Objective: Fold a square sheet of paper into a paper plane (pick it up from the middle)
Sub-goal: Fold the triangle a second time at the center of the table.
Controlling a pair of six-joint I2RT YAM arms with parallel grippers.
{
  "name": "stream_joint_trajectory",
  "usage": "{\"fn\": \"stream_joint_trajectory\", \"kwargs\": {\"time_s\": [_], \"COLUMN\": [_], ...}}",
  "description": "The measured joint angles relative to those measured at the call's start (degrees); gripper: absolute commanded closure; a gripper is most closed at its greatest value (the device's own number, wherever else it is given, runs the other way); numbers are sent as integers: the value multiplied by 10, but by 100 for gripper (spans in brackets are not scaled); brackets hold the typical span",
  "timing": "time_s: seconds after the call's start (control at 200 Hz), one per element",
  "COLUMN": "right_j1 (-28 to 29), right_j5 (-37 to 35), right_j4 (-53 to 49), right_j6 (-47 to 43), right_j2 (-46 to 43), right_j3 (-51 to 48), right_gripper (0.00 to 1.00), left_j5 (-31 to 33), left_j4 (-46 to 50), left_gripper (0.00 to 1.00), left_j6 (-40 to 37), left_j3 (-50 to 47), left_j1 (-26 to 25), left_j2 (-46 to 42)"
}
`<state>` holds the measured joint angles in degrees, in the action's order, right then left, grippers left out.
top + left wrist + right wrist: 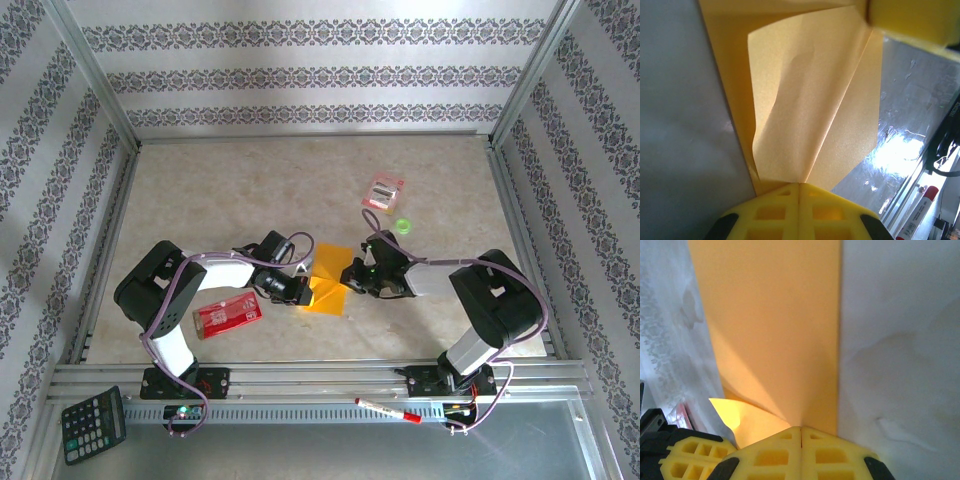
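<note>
The beige worktop (pixel 200 190) takes up the middle of the overhead view. The left arm (pixel 170 300) bends in from the lower left and the right arm (pixel 490 300) from the lower right, and they meet just below centre. Between them is the square sheet of paper (pixel 330 270), orange-yellow, with one flap curling over itself in the left wrist view (pixel 810 100).

The left pincer (pixel 303 292) grips the sheet's left side, its yellow fingers pressed together on a crease (pixel 800 185). The right pincer (pixel 352 278) is closed the same way on the opposite side, fingers meeting on the paper (pixel 801 429).

A red packet (pixel 227 313) lies just beside the left arm. A black calculator (pixel 92 425) sits in the lower left corner. A pink-and-white packet (pixel 383 191) lies upper right of centre, with a small green thing (pixel 403 226) near it. A red marker (pixel 388 409) rests on the rail at the bottom.
</note>
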<state>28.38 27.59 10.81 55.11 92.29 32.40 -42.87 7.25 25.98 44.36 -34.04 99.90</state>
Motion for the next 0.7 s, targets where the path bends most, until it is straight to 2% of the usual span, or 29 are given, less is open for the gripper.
{"fn": "stream_joint_trajectory", "kwargs": {"time_s": [0.15, 0.285, 0.455, 0.58, 0.699], "right_j1": [-38, -51, 19, 75, 101], "right_j5": [-12, -49, -64, -63, -59], "right_j4": [-22, -54, -49, -41, -26], "right_j6": [-28, -50, -54, -47, -41], "right_j2": [-17, -72, -116, -80, -27], "right_j3": [-1, -5, -5, 8, 32], "right_gripper": [100, 100, 100, 100, 100], "left_j5": [0, 0, 0, 0, 0], "left_j4": [0, 0, 2, 2, 2], "left_gripper": [100, 100, 100, 100, 100], "left_j6": [0, 0, 0, 0, 0], "left_j3": [0, 1, 1, 1, 1], "left_j1": [0, 0, 0, 0, 0], "left_j2": [0, 0, 0, 0, 0]}}
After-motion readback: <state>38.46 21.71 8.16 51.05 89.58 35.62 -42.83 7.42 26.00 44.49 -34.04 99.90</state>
